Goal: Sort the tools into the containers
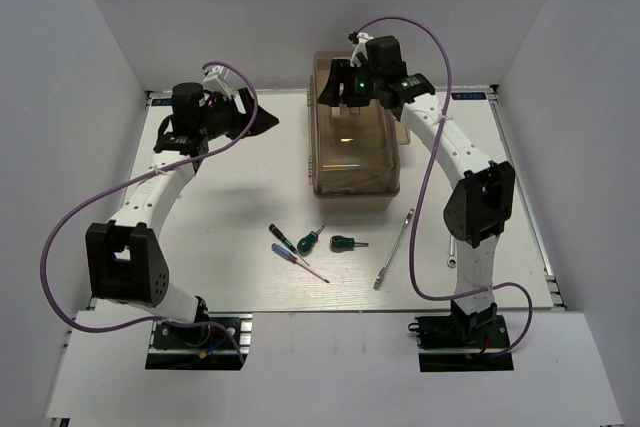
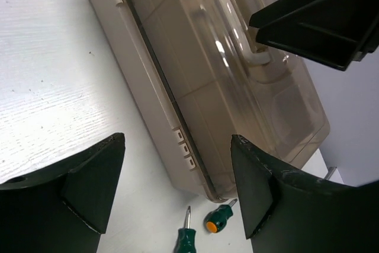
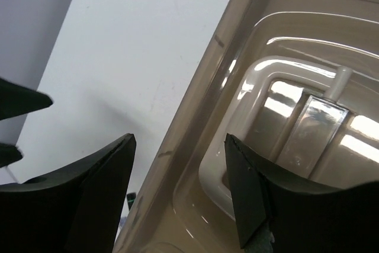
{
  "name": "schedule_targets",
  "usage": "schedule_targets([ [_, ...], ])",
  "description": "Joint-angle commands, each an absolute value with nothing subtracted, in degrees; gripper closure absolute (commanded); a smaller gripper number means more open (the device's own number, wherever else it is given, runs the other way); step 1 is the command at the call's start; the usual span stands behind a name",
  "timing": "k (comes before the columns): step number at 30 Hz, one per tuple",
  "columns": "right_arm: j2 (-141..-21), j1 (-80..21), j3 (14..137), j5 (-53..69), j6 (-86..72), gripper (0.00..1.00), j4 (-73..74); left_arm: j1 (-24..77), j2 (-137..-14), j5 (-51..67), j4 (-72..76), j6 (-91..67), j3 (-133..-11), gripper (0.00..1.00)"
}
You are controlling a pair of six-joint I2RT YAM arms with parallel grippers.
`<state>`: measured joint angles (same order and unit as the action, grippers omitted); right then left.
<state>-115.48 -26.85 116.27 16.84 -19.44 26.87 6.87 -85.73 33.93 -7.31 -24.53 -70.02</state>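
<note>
The tan toolbox (image 1: 355, 142) stands shut at the table's middle back, its translucent brown lid down and its pale handle (image 2: 240, 22) lying flat. My left gripper (image 1: 258, 119) is open and empty, left of the box and aimed at its long side (image 2: 177, 188). My right gripper (image 1: 342, 85) is open and empty above the lid's far end, beside the handle (image 3: 308, 117). In front of the box lie a black-handled screwdriver (image 1: 283, 238), a green one (image 1: 306, 240), a stubby green one (image 1: 345, 243), a slim blue-handled one (image 1: 300, 261) and a long silver wrench (image 1: 394, 249).
A short silver wrench (image 1: 452, 253) lies partly behind the right arm's lower link. The green screwdriver (image 2: 188, 238) and the stubby one (image 2: 218, 217) show in the left wrist view near the box's near corner. White walls close in the table on three sides.
</note>
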Motion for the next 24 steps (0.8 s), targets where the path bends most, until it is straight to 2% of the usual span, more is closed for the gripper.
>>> schedule_targets([
  [1, -115.4, -28.0, 119.4, 7.2, -20.5, 0.33, 27.3, 7.0, -84.8, 35.3, -6.4, -24.6, -72.6, 0.18],
  [9, -115.1, -29.6, 119.4, -1.7, -20.4, 0.33, 29.2, 7.0, -86.4, 35.3, -5.8, -25.1, -75.6, 0.18],
  [24, -117.3, -29.4, 114.3, 5.7, -28.7, 0.34, 32.1, 7.0, -88.5, 35.9, -2.0, -28.6, -82.1, 0.17],
])
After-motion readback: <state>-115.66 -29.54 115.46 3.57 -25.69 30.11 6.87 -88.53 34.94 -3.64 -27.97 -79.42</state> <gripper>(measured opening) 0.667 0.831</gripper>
